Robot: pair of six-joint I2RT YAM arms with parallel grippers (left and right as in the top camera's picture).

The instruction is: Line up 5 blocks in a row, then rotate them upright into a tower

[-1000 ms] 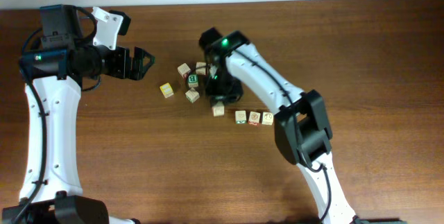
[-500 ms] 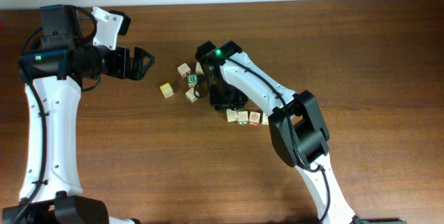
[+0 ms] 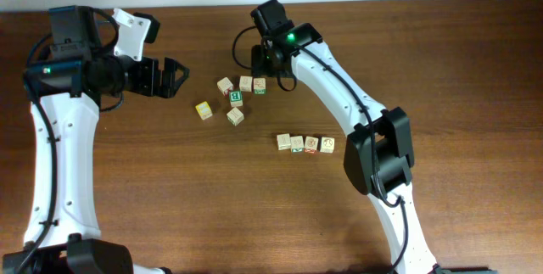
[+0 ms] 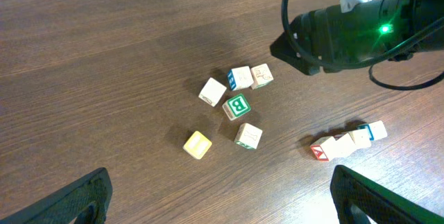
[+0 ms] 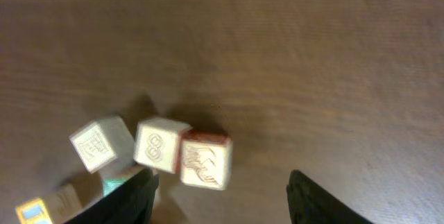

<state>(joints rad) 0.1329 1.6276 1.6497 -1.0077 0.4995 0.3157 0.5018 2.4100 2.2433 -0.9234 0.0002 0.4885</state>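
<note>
Lining up a grasp, my right tool (image 5: 223, 196) hangs open and empty near the red-printed block (image 5: 205, 159); next, I judge, straddle, grip and turn it.

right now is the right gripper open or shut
Open: the right gripper shows fingers wide apart in its wrist view, clamping nothing.

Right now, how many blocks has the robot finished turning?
Probably four: four blocks sit in a neat row, apart from the rest. Nothing is in hand: the right arm's jaws are open and empty near a red-faced block in the loose cluster. The left arm's jaws are open too, off to the side. So likely one block is left to turn, perhaps that red one.
</note>
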